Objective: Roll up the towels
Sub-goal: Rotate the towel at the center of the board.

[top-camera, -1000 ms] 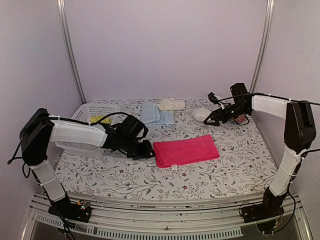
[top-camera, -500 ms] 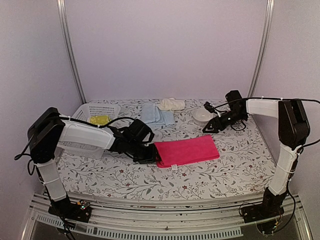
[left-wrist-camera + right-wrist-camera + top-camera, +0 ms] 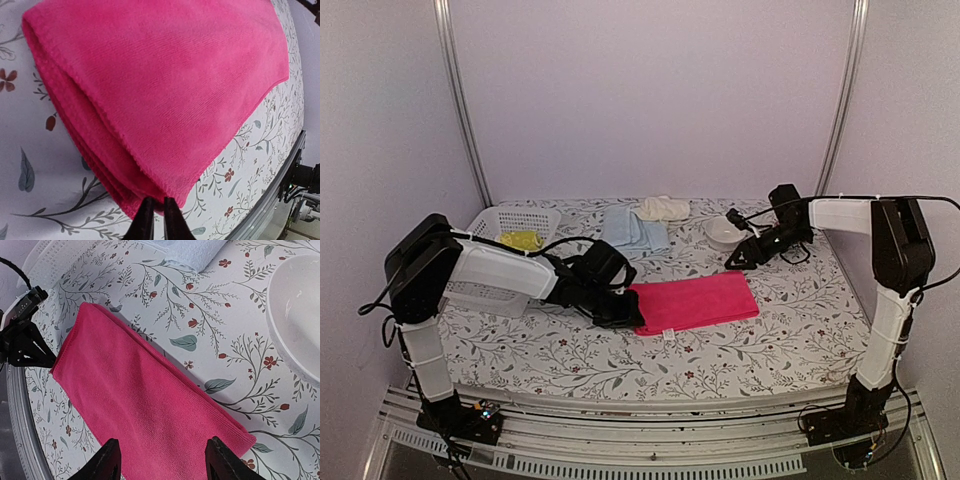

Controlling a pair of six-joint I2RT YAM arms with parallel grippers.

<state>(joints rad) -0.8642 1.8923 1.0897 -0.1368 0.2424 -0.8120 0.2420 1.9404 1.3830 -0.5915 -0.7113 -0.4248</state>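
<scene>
- Basket (image 3: 490, 222), well left of and behind the hot pink towel (image 3: 700, 298): holds the yellow-green towel (image 3: 521, 240). Waiting or finished, cannot tell.
- Left gripper (image 3: 157, 215): low at the pink towel's left short end, fingers nearly together, nipping the folded hem. Judged: a pinch to start the roll from this end.
- Hot pink towel: mid-table, folded into a flat strip, laid out for rolling; not yet rolled.
- Light blue towel (image 3: 632, 230) and cream towel (image 3: 663, 208): behind the pink towel, apart from it, queued.
- Right gripper (image 3: 162, 462): above the pink towel's right end, not touching, fingers wide apart, empty. Judged: ready to steady that end.
</scene>
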